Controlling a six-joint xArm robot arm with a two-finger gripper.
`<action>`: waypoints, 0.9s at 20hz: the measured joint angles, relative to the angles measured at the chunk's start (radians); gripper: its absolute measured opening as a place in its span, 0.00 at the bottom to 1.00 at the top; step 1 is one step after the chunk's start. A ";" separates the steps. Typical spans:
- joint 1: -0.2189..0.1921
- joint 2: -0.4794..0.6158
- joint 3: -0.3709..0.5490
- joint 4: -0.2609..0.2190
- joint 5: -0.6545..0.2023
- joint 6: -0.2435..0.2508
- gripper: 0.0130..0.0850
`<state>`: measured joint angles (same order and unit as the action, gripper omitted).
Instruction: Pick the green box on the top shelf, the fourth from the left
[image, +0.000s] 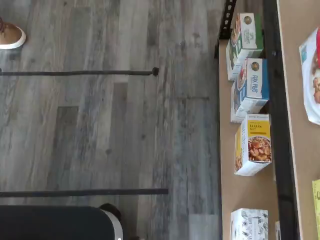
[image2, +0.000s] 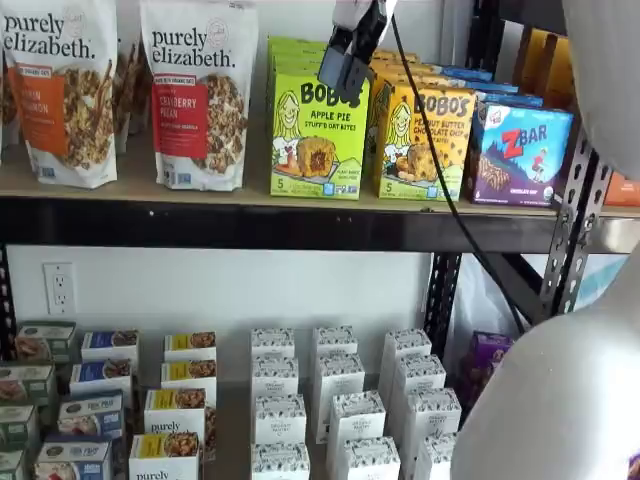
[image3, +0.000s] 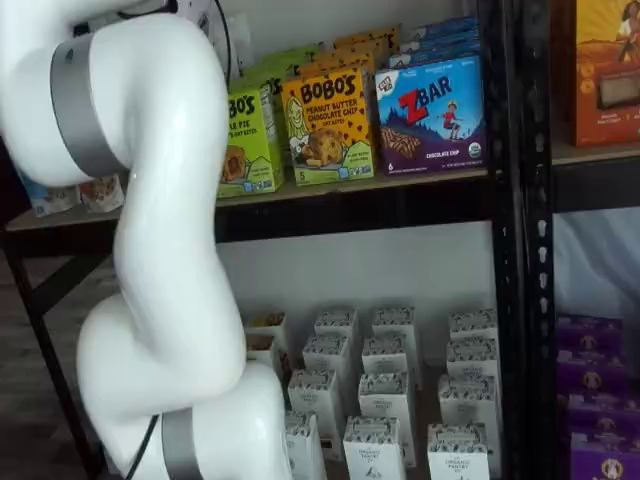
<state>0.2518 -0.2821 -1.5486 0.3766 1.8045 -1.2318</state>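
The green box (image2: 316, 135), a lime-green Bobo's Apple Pie carton, stands upright at the front of the top shelf (image2: 250, 226). In a shelf view the arm hides its left part (image3: 248, 132). My gripper (image2: 345, 62) hangs from the view's upper edge with a cable beside it, in front of the green box's upper right corner. Its black fingers show as one dark shape with no clear gap, and no box is in them. The wrist view shows the shelf's black rail (image: 278, 125) and tan board, but not the fingers.
Two Purely Elizabeth bags (image2: 200, 95) stand left of the green box. A yellow-orange Bobo's box (image2: 425, 140) and a blue ZBar box (image2: 520, 150) stand to its right. Small white boxes (image2: 335, 400) fill the lower level. My white arm (image3: 150, 250) fills a shelf view's left side.
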 joint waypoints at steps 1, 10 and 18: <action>0.005 -0.008 0.011 -0.010 -0.016 0.002 1.00; 0.018 -0.073 0.118 0.003 -0.129 0.000 1.00; 0.020 -0.136 0.214 0.028 -0.282 -0.008 1.00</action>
<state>0.2717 -0.4177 -1.3347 0.4044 1.5227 -1.2395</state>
